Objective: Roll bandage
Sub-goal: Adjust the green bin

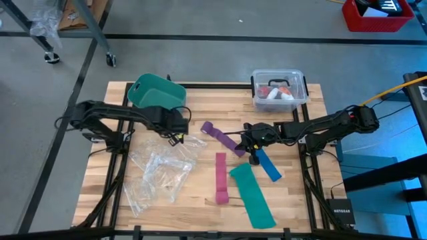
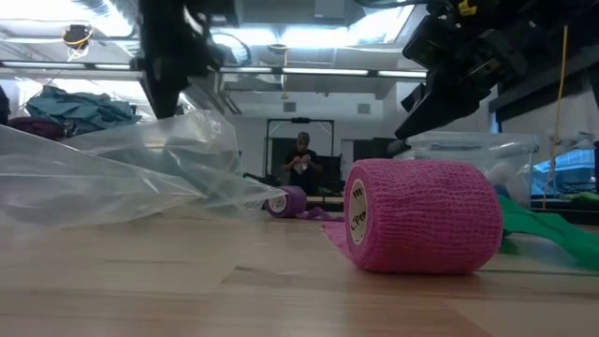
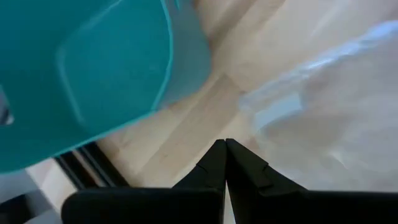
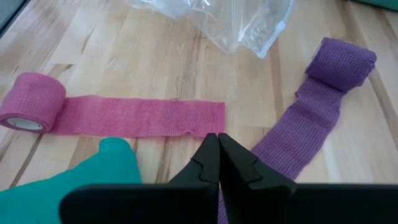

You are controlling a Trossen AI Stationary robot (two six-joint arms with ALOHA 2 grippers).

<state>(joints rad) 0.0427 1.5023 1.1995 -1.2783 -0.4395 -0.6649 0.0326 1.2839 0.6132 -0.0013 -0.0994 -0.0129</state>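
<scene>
My right end effector hangs low over the surface, fingers pressed together and holding nothing; its tips sit just beside the loose tail of the bandage. From that tail the bandage runs away from me as a flat purple band and ends in a small stubby roll at its far end, lying between the blue strip and the plastic bags. The pink strip lies alongside, its own roll at the end nearer the surface's front edge, with the green strip next to it; both are apart from the bandage. Judgement: the roll is only started and most of the band is still flat, so rolling remains the step in hand. To do it well I would work from the rolled end, not the tail, keep the band straight and lightly taut, and turn the roll squarely along the band so the layers stack without skewing; the stretchy fabric may bunch or slide on the wood if pressed unevenly. Farther off, my left end effector, likewise closed and empty, is moving near the teal container beside the bags. A clear box stands at the far edge.
</scene>
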